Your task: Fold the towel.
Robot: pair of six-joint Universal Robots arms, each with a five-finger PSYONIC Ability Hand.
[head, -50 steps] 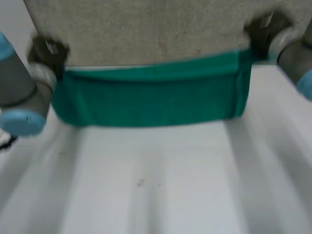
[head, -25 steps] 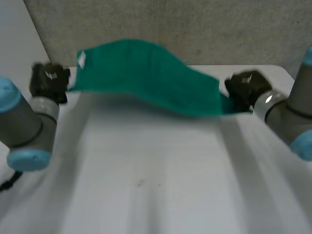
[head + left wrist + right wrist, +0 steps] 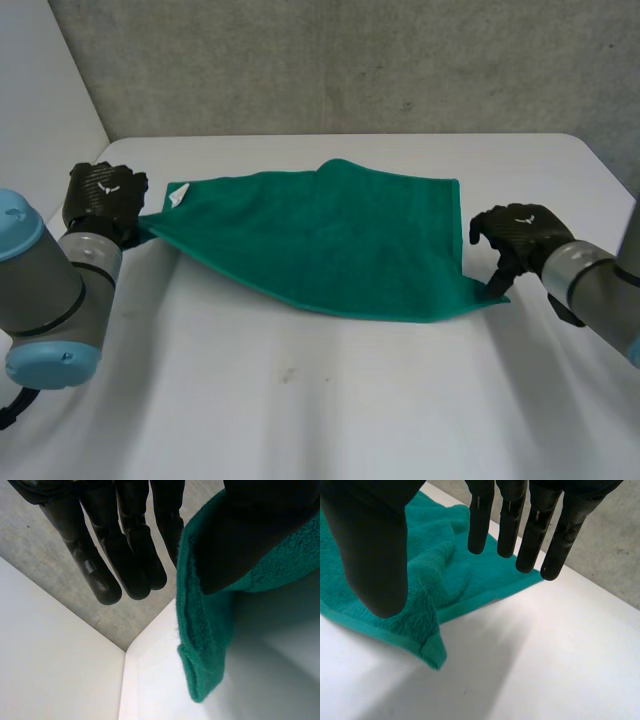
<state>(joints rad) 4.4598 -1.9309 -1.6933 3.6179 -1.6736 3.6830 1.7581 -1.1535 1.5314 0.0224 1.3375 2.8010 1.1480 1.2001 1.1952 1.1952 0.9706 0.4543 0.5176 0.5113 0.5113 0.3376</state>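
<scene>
White tabletop (image 3: pixel 330 420) in front of a grey speckled wall (image 3: pixel 350 60). Green towel (image 3: pixel 340 245) spread over the far half of the tabletop, mostly flat, with a soft ridge near its far edge and a small white tag (image 3: pixel 178 195) by its far left corner.

Left hand (image 3: pixel 105 200) just off the towel's left end, pinching the near left corner: seen from the left wrist, thumb (image 3: pixel 240 535) pressed onto the cloth, straight fingers (image 3: pixel 107 575) alongside, hemmed corner dangling free above the tabletop.

Right hand (image 3: pixel 515 235) at the towel's near right corner, touching its raised tip in the head view. Seen from the right wrist, fingers (image 3: pixel 535 535) straight and spread wide, well apart from the thumb (image 3: pixel 375 550), gripping nothing, with the towel's corner beneath them.
</scene>
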